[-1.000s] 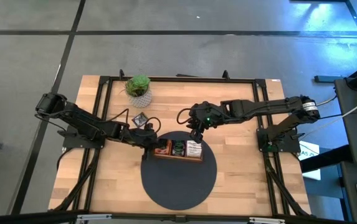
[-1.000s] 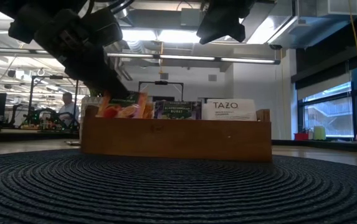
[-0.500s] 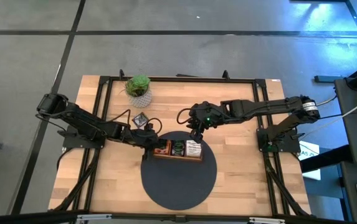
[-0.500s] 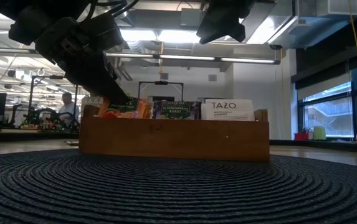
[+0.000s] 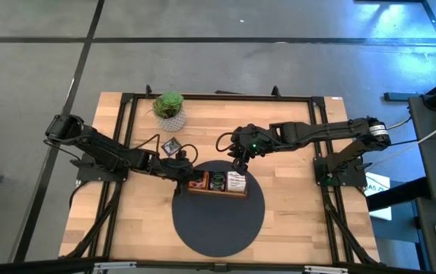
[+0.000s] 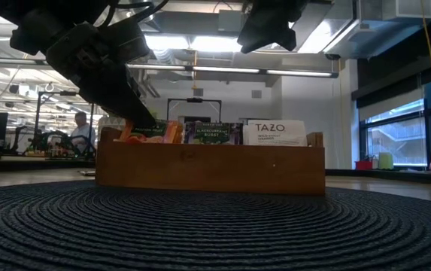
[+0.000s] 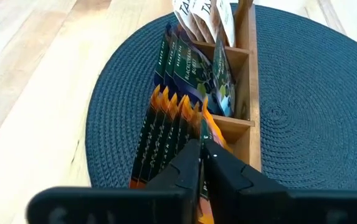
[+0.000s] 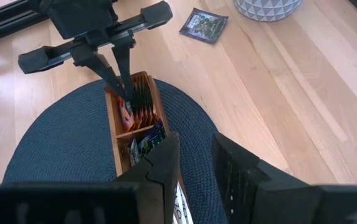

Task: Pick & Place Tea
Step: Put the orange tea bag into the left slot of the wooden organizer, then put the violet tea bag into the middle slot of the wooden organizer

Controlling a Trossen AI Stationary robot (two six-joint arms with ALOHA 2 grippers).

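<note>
The left gripper (image 7: 201, 163) reaches down into the end compartment of the wooden tray (image 5: 217, 191) nearest the left arm, its two fingers (image 8: 117, 73) all but pressed together with only a thin slit between them. The tips sit among the upright orange tea packets (image 7: 173, 124) there; whether they pinch one cannot be told. The right gripper (image 8: 194, 163) hangs above the tray's other end, its fingers parted by a modest gap and holding nothing.

The tray stands on a round dark woven mat (image 5: 218, 228) near the middle of the worktop (image 5: 294, 221). Its middle compartment holds dark green and purple packets (image 6: 213, 132), and the far compartment holds white packets (image 6: 276, 132) printed TAZO. One loose dark packet (image 5: 171, 144) lies flat on the bare wood between the tray and a small green potted plant (image 5: 169, 107), which stands near the worktop's back edge towards the left corner.

The front half of the mat and the worktop's front corners lie open, as does the back right corner. In the low view the room behind shows ceiling lights, windows at the right and a person (image 6: 82, 125) far off at the left.
</note>
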